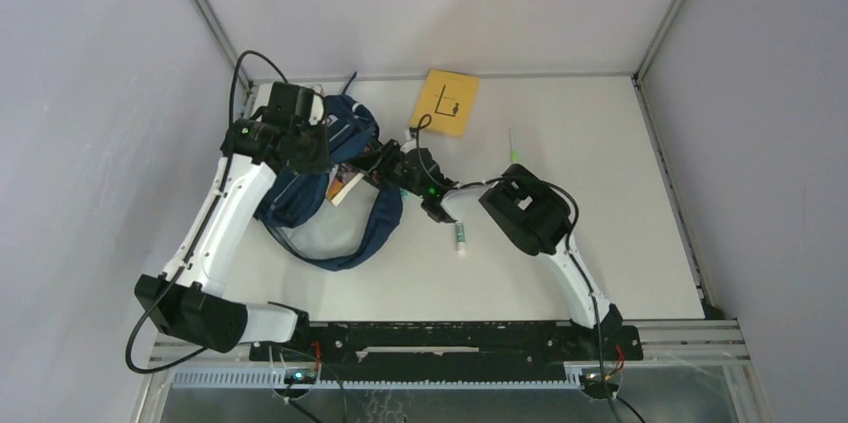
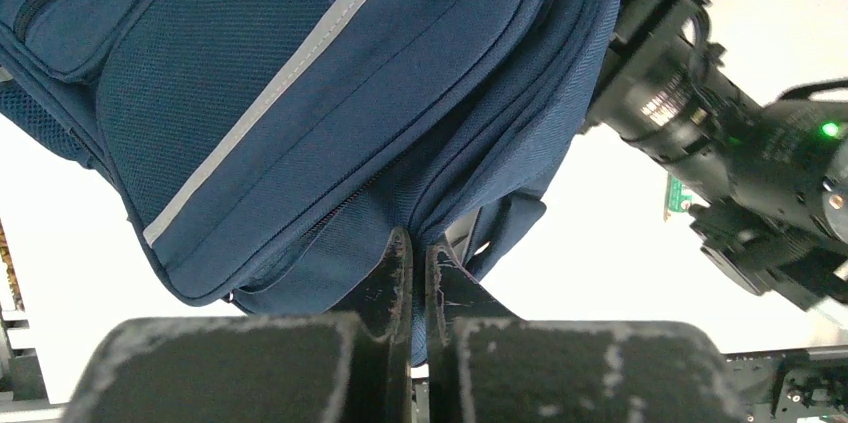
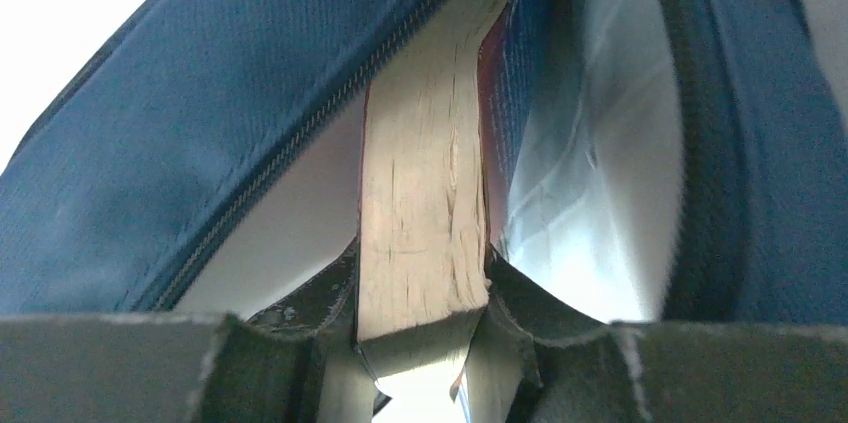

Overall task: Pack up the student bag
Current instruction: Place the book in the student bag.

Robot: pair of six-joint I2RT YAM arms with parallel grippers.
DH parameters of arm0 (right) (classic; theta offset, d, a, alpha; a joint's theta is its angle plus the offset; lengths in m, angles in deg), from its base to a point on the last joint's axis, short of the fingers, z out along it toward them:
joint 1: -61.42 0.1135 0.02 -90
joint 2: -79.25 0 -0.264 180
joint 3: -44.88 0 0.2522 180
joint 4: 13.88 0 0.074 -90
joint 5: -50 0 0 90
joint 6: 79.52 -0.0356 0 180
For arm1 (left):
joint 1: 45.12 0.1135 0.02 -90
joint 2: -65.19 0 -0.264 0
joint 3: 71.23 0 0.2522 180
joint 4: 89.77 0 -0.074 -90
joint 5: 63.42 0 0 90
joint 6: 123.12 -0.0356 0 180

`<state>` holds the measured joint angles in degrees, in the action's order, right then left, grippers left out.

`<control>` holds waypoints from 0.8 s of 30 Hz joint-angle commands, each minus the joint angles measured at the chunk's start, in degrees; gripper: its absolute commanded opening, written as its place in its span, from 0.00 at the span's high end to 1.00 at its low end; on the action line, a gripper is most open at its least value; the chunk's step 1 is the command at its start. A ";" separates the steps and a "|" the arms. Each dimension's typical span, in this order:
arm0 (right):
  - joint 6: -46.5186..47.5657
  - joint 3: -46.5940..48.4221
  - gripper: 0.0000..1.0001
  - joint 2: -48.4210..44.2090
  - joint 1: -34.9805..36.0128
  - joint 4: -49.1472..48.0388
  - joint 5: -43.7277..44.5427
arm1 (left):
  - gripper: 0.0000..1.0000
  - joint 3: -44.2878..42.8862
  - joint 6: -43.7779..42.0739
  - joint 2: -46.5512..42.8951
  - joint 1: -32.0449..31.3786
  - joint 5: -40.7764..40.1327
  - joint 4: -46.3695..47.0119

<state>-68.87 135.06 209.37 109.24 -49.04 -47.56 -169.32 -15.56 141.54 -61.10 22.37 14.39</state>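
Observation:
The navy student bag (image 1: 335,208) lies at the table's left, and its pale stripe shows in the left wrist view (image 2: 300,73). My left gripper (image 1: 308,148) is shut on a fold of the bag's fabric near the opening (image 2: 420,243) and holds it up. My right gripper (image 1: 385,168) is shut on a book (image 3: 425,193), gripping it across its tan page edges (image 3: 422,293). The book stands in the open zipper mouth between the blue outer fabric (image 3: 200,123) and the light grey lining (image 3: 590,163). A corner of the book shows in the top view (image 1: 343,186).
A yellow notebook (image 1: 446,103) lies at the back centre. A green pen (image 1: 512,151) lies right of it. A small white and green tube (image 1: 461,236) lies near the right arm's wrist. The bag's strap (image 1: 345,261) loops toward the front. The right arm (image 2: 720,143) is close beside the bag.

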 commanded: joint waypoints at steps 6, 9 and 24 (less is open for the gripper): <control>0.41 23.95 0.58 6.79 1.83 0.17 -7.11 | 1.00 -1.98 0.81 -3.92 0.25 0.50 3.12; 2.60 21.34 0.30 4.14 2.42 3.89 -7.53 | 1.00 -1.53 1.09 -4.10 0.79 -0.41 3.89; 9.43 12.74 0.00 -9.45 4.85 28.50 -13.39 | 1.00 0.45 1.81 -4.68 6.93 -2.76 7.17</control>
<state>-63.54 142.56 207.16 112.56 -27.82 -56.98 -169.32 -15.03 140.17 -56.08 22.26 16.09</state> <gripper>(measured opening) 0.993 0.023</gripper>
